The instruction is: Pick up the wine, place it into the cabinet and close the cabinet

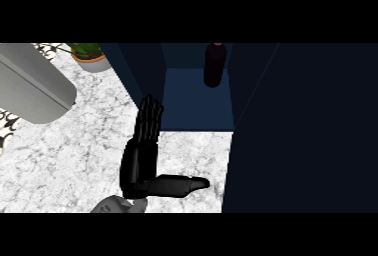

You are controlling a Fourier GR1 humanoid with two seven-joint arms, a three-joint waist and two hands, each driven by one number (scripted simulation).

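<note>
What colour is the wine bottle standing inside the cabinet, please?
Dark maroon, almost black; the wine bottle shows only in the head view.

A white marble counter top with grey veining fills the left and lower middle of the head view. At its upper left, a large light-grey rounded appliance body lies slantwise across the marble and runs off the left edge. Just beyond that body's far end, at the back of the counter, stands a potted plant with green leaves in a pale pot rimmed in tan. Beside the grey body, along the counter's left edge, a strip of black-and-white patterned tile shows. The light is even and soft over the marble.
</note>
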